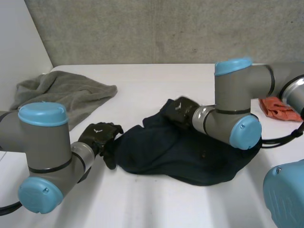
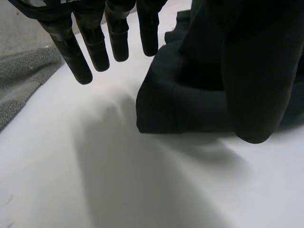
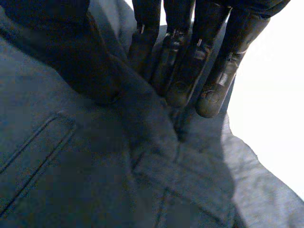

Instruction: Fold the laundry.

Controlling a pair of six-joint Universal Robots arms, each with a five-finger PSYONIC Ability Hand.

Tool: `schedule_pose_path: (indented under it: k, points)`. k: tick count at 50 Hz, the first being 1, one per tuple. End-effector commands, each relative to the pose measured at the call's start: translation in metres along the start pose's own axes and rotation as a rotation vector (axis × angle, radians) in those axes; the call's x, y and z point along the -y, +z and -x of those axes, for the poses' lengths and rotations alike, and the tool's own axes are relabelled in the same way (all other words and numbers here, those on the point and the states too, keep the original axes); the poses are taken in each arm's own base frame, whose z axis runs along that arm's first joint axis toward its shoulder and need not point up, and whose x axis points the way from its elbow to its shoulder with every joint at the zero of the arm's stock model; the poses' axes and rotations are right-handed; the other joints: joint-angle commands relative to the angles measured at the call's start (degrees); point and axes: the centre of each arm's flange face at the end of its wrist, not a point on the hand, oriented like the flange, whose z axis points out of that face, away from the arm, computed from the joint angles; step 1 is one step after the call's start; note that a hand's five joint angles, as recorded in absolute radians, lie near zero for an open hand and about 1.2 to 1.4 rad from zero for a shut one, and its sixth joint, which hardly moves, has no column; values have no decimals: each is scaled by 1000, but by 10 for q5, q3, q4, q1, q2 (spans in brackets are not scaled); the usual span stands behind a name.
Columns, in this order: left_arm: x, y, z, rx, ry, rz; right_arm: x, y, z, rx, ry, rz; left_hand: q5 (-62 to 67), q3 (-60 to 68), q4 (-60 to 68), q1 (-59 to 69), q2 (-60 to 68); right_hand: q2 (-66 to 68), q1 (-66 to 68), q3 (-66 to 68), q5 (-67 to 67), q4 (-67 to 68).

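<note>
- A dark navy garment [image 1: 190,156] lies crumpled near the middle of the white surface [image 1: 156,85], between the two arms.
- The left hand [image 1: 99,135] sits low at the garment's left edge, just off the cloth.
- In the left wrist view its fingers [image 2: 95,42] are straight and spread apart above bare surface, holding nothing. The thumb hangs in front of the garment's [image 2: 190,104] folded edge, which lies beside the fingertips.
- The right hand [image 1: 179,110] rests on the garment's far part, toward the back of the heap.
- In the right wrist view its fingers [image 3: 190,71] press their tips into the cloth with the thumb opposite. A raised ridge of the garment [image 3: 71,180] is pinched between them.
- A stitched pocket outline [image 3: 38,142] shows on the fabric under the right palm.
- A grey towel [image 1: 61,92] lies rumpled at the far left of the surface, well apart from the garment. Its edge also appears beyond the left hand's fingers [image 2: 19,80].
- An orange cloth [image 1: 279,108] lies at the far right, behind the right arm [image 1: 232,104].
</note>
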Motion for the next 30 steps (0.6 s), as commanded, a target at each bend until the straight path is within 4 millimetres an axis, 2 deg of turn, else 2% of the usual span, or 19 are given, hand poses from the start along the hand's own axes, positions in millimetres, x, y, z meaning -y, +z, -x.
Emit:
schedule_pose_path:
  k: [1, 5, 9, 12, 17, 19, 21, 22, 24, 27, 30]
  points:
    - [7, -1, -10, -22, 15, -46, 62, -50, -47, -135, 118, -172, -1, -1, -2, 6, -1, 136, 255, 124, 139, 122]
    - [12, 2, -11, -21, 17, -83, 85, -88, -62, -183, 150, -226, -7, -6, -7, 1, -6, 136, 255, 124, 139, 122]
    - [17, 5, -13, -20, 20, -109, 91, -110, -57, -176, 148, -231, -7, -6, -7, 1, -6, 136, 255, 124, 139, 122]
    - [16, 12, -15, -23, 22, -111, 92, -118, -57, -182, 149, -230, -2, -1, -2, 6, -1, 136, 255, 124, 139, 122]
    - [15, 21, -16, -23, 23, -109, 79, -123, -59, -189, 179, -186, 35, 36, 35, 42, 36, 136, 255, 124, 139, 122]
    - [17, 24, -19, -29, 25, -116, 75, -124, -58, -187, 185, -173, 153, 153, 153, 160, 153, 136, 255, 124, 139, 122]
    - [18, 24, -22, -36, 26, -126, 73, -129, -58, -187, 187, -161, 322, 323, 322, 329, 323, 136, 255, 124, 139, 122]
    - [22, 25, -23, -39, 27, -144, 71, -130, -57, -186, 188, -157, 468, 469, 468, 475, 468, 136, 255, 124, 139, 122]
    - [24, 25, -23, -42, 28, -156, 63, -130, -58, -183, 203, -133, 618, 619, 618, 625, 619, 136, 255, 124, 139, 122]
    - [27, 24, -23, -43, 33, -161, 56, -130, -64, -195, 213, -117, 619, 620, 619, 626, 619, 136, 255, 124, 139, 122]
    - [23, 21, -24, -42, 33, -140, 52, -131, -74, -217, 204, -116, 619, 620, 619, 626, 619, -383, -264, -395, -380, -397]
